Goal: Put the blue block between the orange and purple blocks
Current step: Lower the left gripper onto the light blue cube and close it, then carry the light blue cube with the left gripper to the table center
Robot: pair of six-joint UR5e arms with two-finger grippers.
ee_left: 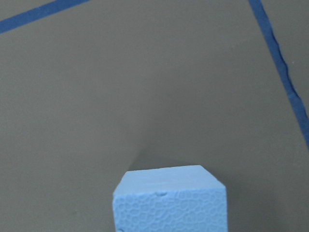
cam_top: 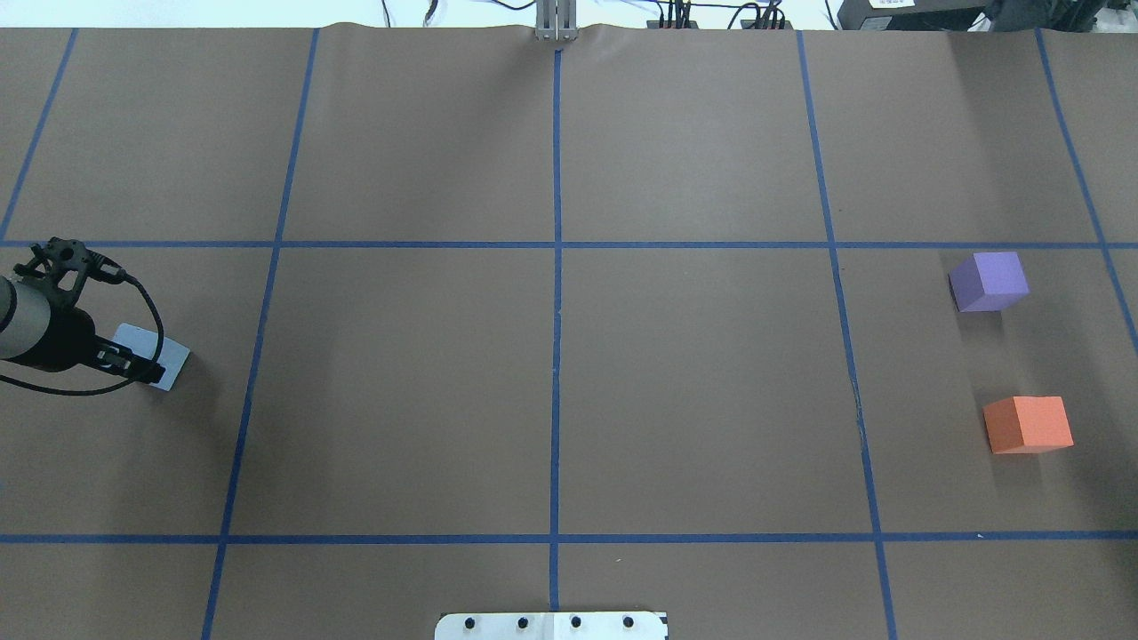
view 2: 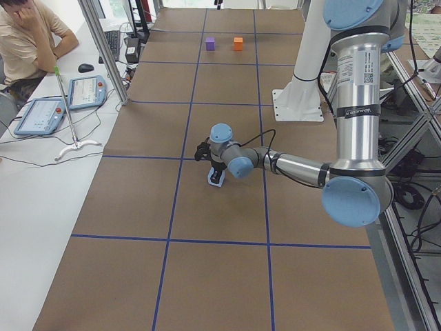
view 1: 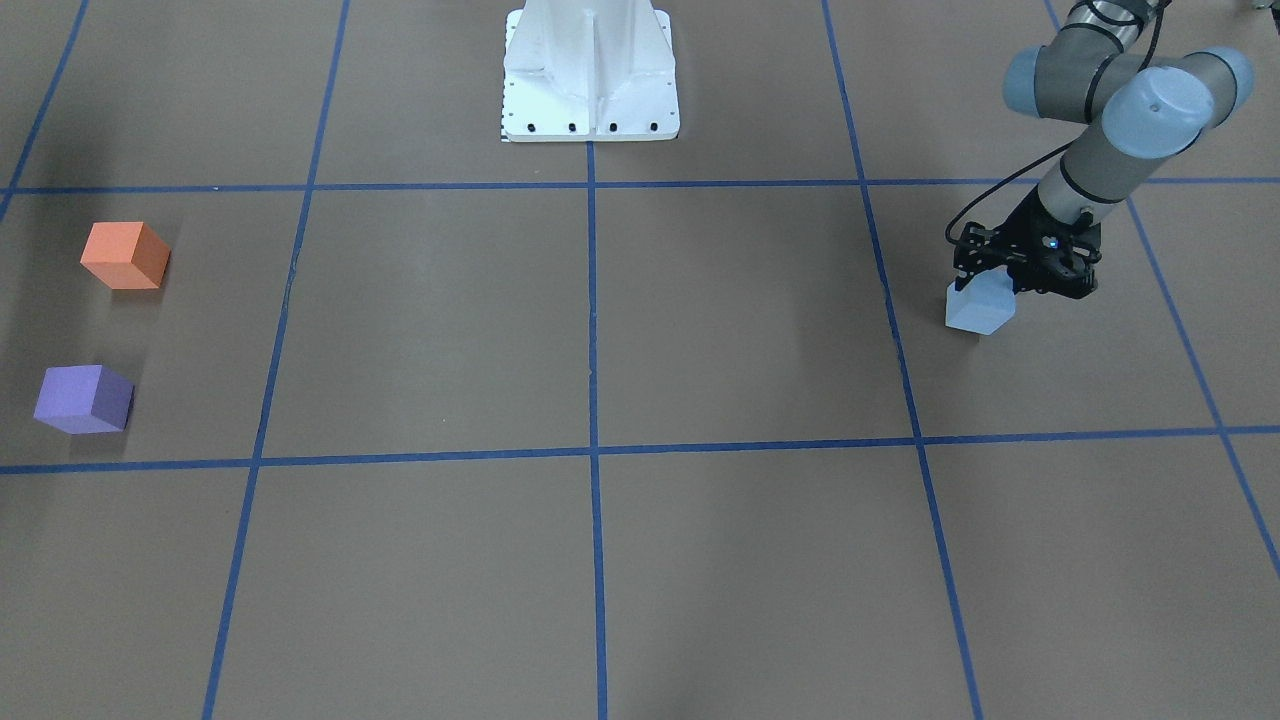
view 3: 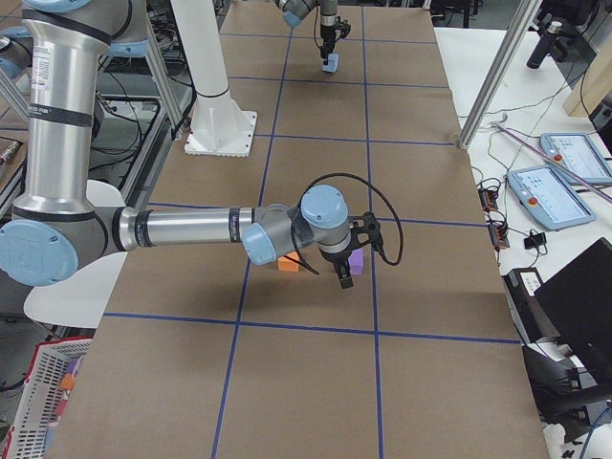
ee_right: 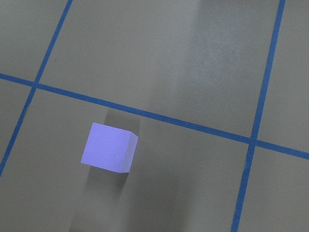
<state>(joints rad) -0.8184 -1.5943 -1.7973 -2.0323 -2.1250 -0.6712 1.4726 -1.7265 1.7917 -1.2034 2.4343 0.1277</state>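
Clamping the blue block [view 1: 978,312], the left pincer [view 1: 1000,287] holds it.

Blue block [view 1: 980,308]: pale blue foam cube, bumpy skin. Pinched in my left end effector [view 1: 1000,282], far out on my left side. Sits turned, one corner facing out. Cannot tell if it touches tabletop [view 1: 750,320].

Orange block [view 1: 125,256], purple block [view 1: 84,399]: plain cubes, flat on tabletop, far on my right side. Near each other, open gap between. Orange nearer me, purple farther out.
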